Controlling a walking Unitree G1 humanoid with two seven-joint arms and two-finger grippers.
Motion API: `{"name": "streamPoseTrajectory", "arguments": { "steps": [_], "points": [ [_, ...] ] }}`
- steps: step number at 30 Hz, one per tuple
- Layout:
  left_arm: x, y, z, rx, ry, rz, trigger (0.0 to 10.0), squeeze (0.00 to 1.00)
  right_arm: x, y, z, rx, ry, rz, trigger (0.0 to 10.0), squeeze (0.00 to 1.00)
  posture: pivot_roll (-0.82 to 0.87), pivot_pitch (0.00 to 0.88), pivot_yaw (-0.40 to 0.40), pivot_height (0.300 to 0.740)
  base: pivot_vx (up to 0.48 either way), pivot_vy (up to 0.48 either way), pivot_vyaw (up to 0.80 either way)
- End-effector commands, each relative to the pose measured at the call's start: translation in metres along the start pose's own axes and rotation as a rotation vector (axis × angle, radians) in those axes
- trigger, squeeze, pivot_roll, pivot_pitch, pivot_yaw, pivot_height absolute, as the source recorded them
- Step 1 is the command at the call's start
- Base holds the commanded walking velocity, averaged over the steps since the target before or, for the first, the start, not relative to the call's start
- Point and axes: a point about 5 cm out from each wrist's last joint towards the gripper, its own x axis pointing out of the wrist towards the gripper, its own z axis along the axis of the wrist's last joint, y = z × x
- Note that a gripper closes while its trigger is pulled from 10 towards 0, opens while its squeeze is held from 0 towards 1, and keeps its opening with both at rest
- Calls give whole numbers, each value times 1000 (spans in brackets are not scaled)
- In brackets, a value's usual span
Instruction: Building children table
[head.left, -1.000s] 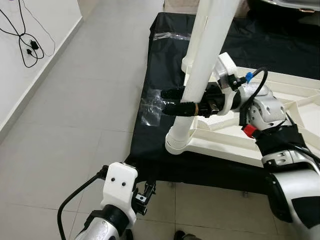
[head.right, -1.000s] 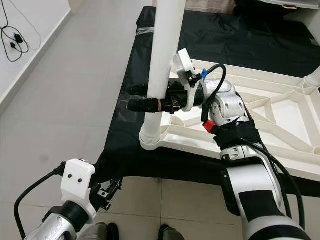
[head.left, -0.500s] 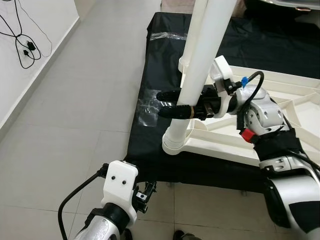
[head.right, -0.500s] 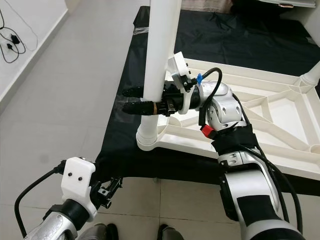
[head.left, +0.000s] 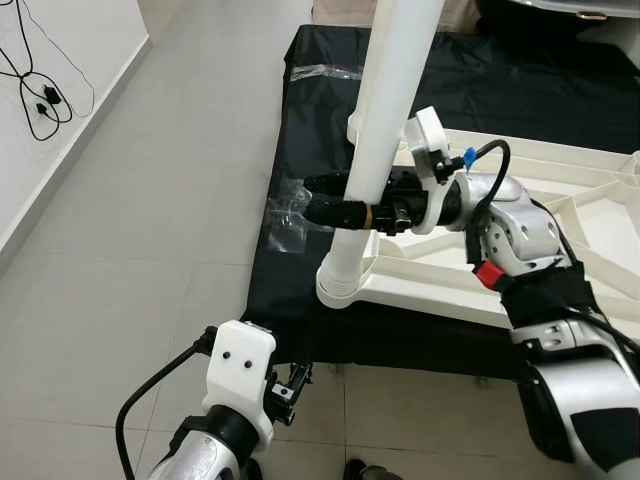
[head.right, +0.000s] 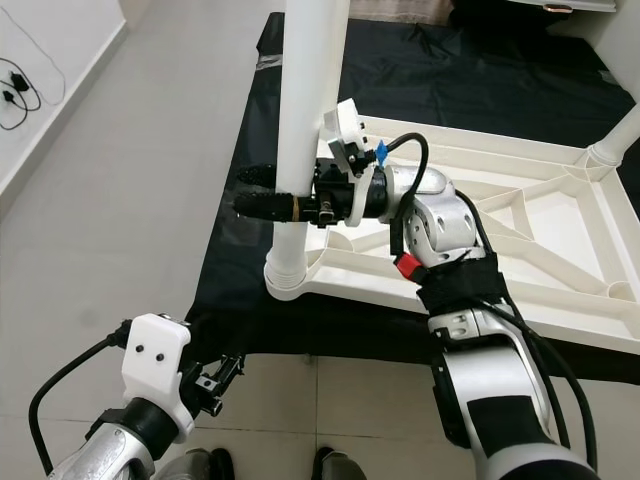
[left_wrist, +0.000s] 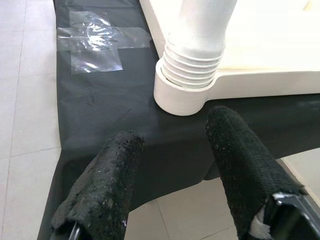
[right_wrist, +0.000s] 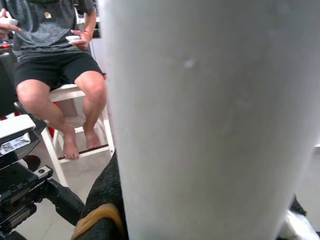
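A white leg (head.left: 385, 120) stands upright at frame centre, running out of the top edge. Its ribbed foot sits in the round corner socket (left_wrist: 182, 97) of the white frame (head.left: 560, 190), which lies flat on a black sheet (head.left: 320, 120) across the middle and right of the picture. A second socket with a leg stub (head.right: 610, 150) shows at the frame's far corner, upper right.

The right pincer (head.left: 335, 200) reaches in from the right and pinches the leg partway up, one black finger on each side of it, the tips sticking out past it to the left. Its silver arm (head.left: 530, 250) runs down to the lower right corner.

The left pincer (left_wrist: 172, 165) hangs low at the lower left over the tiled floor (head.left: 150, 200), just off the sheet's near corner, its fingers (left_wrist: 105, 185) spread with nothing between them. Clear tape (left_wrist: 95, 42) is stuck on the sheet beside the socket.

A cable (head.left: 40, 90) lies against the wall, upper left. In the right wrist view a person (right_wrist: 55, 55) sits on a white stool behind the leg.
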Motion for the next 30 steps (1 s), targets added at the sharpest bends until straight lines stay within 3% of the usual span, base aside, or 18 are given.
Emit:
{"name": "streamPoseTrajectory", "arguments": {
  "steps": [1,3,20,23,24,27,28,30],
  "points": [
    [-1,2,-5,3,25,9,10000,0,2,2,-25,75,81,-57,10000,0,108,259,-54,740,0,0,0],
    [1,4,-4,9,20,12,10000,0,3,2,-27,68,88,-143,10000,0,106,256,-55,740,0,0,0],
    [4,9,-3,26,11,14,10000,0,8,10,-30,82,94,-431,10000,0,97,243,-47,740,0,0,0],
    [5,10,-3,28,9,15,10000,0,11,9,-33,99,121,-525,10000,0,94,242,-46,740,0,0,0],
    [6,12,-3,34,7,16,10000,0,12,6,-37,123,136,-642,10000,0,93,243,-49,740,0,0,0],
    [6,12,-2,35,6,17,10000,0,11,6,-38,132,138,-680,10000,0,93,243,-49,740,0,0,0],
    [6,14,-2,39,6,18,10000,0,11,5,-41,143,146,-778,10000,0,91,247,-48,740,0,0,0],
    [6,15,-3,43,7,19,10000,0,11,5,-43,146,146,-848,10000,0,91,247,-48,740,0,0,0]
  ]
}}
